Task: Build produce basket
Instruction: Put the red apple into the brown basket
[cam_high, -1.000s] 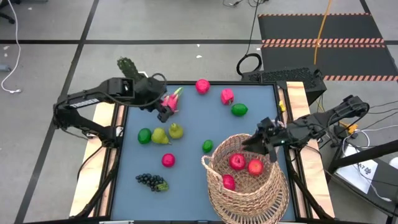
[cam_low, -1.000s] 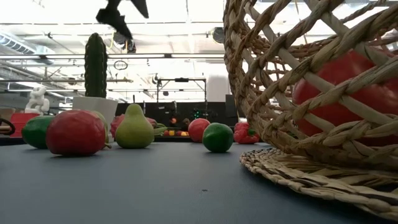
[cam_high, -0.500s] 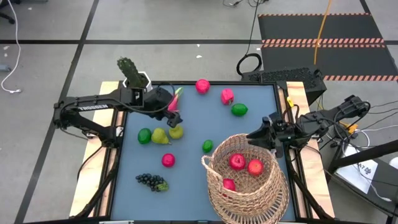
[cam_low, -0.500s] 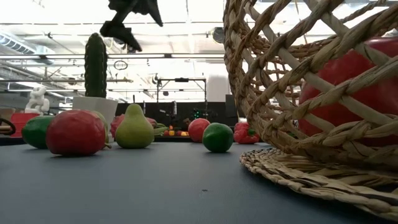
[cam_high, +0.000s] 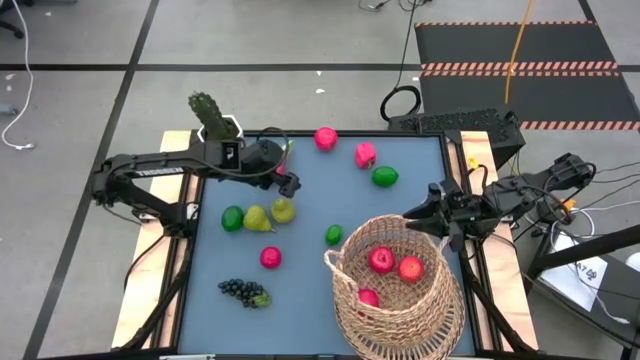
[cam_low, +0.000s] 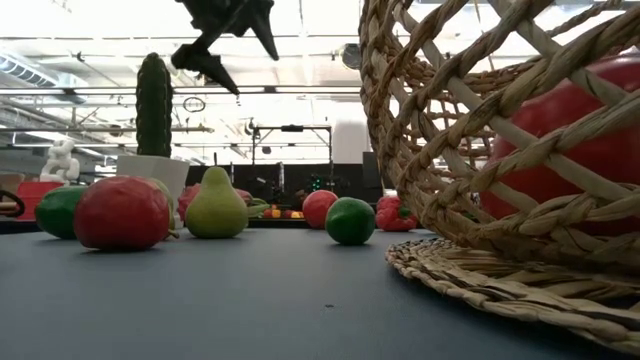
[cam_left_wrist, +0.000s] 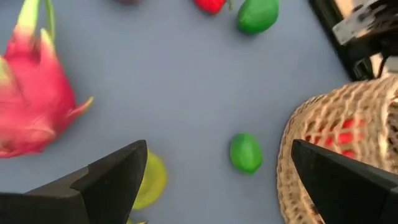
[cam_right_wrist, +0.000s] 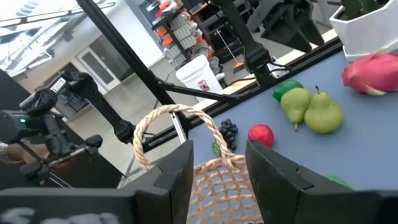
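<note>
The tan wicker basket stands on its base at the table's near right and holds three red apples. The other produce lies on the blue tabletop: a dragon fruit, two pears, limes, apples and grapes. My left gripper hangs open and empty above the table beside the dragon fruit, high in the low view. My right gripper is open and empty at the basket's far rim.
A potted cactus stands at the table's far left corner. A lime and a pink-red fruit lie far right of centre. Bare tabletop lies between the grapes and the basket.
My left gripper has moved toward the table's right edge, staying high above the fruit, and now covers most of the dragon fruit in the high view. My right gripper has drawn back from over the basket's rim toward the far edge.
</note>
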